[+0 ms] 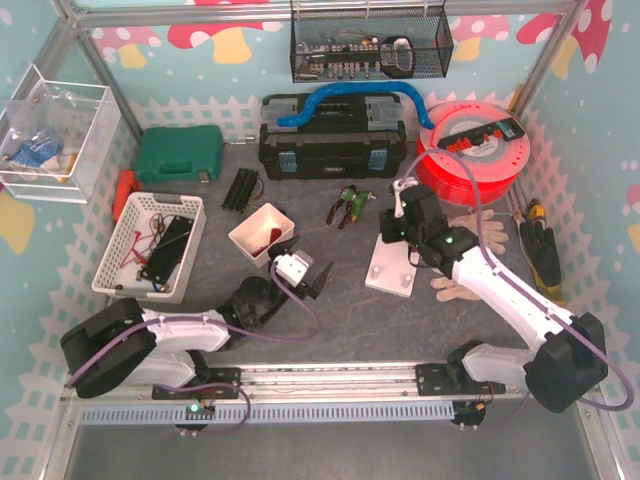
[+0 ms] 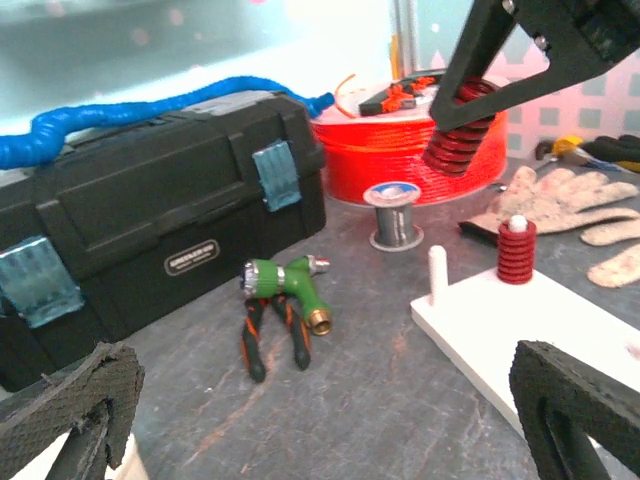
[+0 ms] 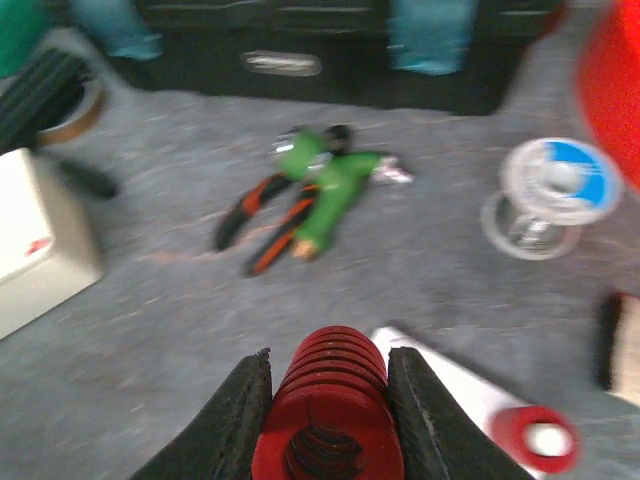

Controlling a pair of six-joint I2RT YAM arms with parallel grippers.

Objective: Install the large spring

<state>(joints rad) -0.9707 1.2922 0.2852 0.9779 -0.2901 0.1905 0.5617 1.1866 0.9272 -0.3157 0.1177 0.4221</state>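
Note:
My right gripper (image 3: 330, 365) is shut on the large red spring (image 3: 330, 420) and holds it in the air, tilted, above the far end of the white peg base (image 2: 540, 335). The left wrist view shows the spring (image 2: 462, 130) hanging above and behind the pegs. A small red spring (image 2: 516, 250) sits on one peg, and a bare white peg (image 2: 437, 272) stands to its left. In the top view the right gripper (image 1: 392, 224) is over the base (image 1: 392, 272). My left gripper (image 1: 320, 276) is open and empty, high over the table left of the base.
A green hose nozzle (image 2: 285, 280) and orange-black pliers (image 2: 270, 335) lie left of the base. Behind stand a black toolbox (image 1: 330, 140), a red filament spool (image 1: 475, 150) and a solder reel (image 2: 392, 215). Gloves (image 1: 465, 285) lie right of the base. A white bin (image 1: 262, 233) and a basket (image 1: 150, 245) are at left.

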